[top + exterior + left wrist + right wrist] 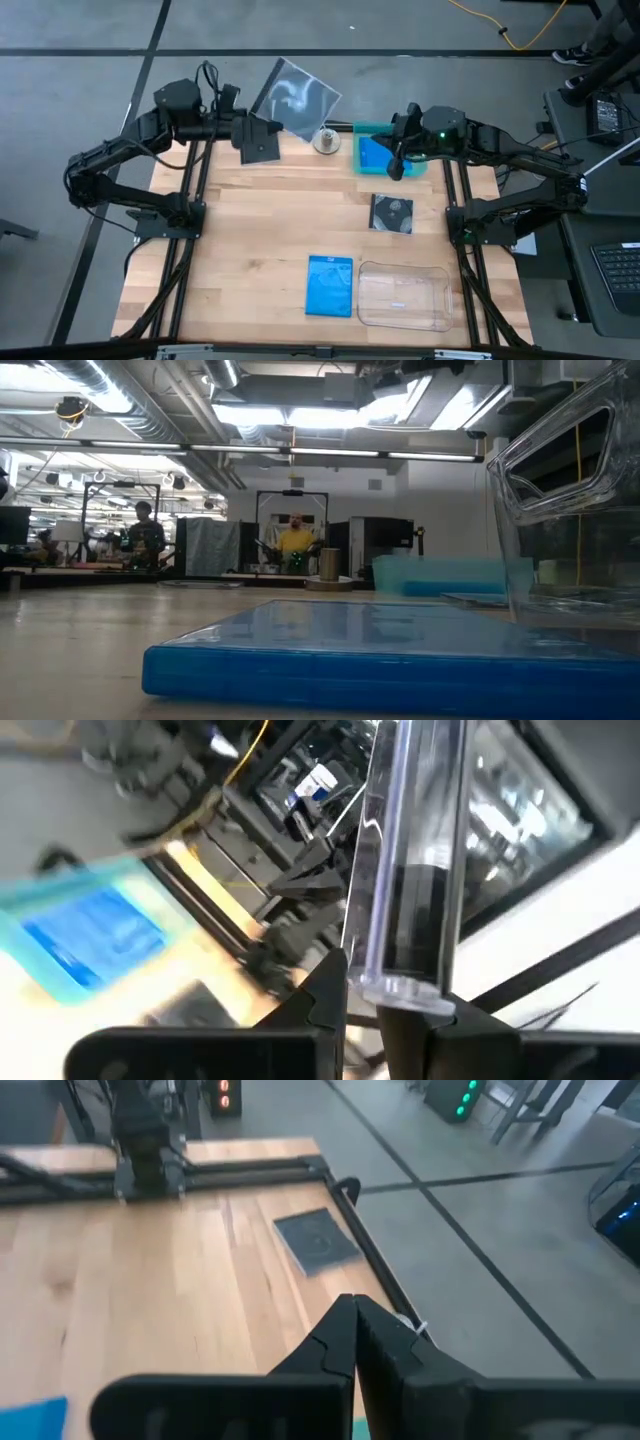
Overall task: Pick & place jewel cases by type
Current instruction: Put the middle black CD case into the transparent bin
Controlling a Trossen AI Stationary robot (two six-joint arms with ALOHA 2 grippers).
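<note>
My left gripper (258, 122) is up at the table's far left and shut on a clear-and-dark jewel case (296, 96), which shows edge-on in the left wrist view (405, 870). Another dark case (262, 148) lies flat on the table below it, also in the right wrist view (318, 1240). A third dark case (392, 212) lies right of the middle. One blue case (372, 152) lies in the teal tray (425, 168); another blue case (330, 285) lies flat near the front. My right gripper (397, 170) hangs shut and empty over the teal tray (352, 1305). My left gripper pinches the case between its two fingers (330, 990) at one edge (400, 978), the flat faces against the fingers. The fingers come level from the table's left side. The case is lifted clear, held slanted, and reaches out past the table's far edge.
A clear plastic tray (440, 300) stands at the front right beside the blue case. A small metal cylinder (326, 140) stands at the far edge between the arms. Bare wood lies across the table's left half and middle. People show in the room behind (293, 540).
</note>
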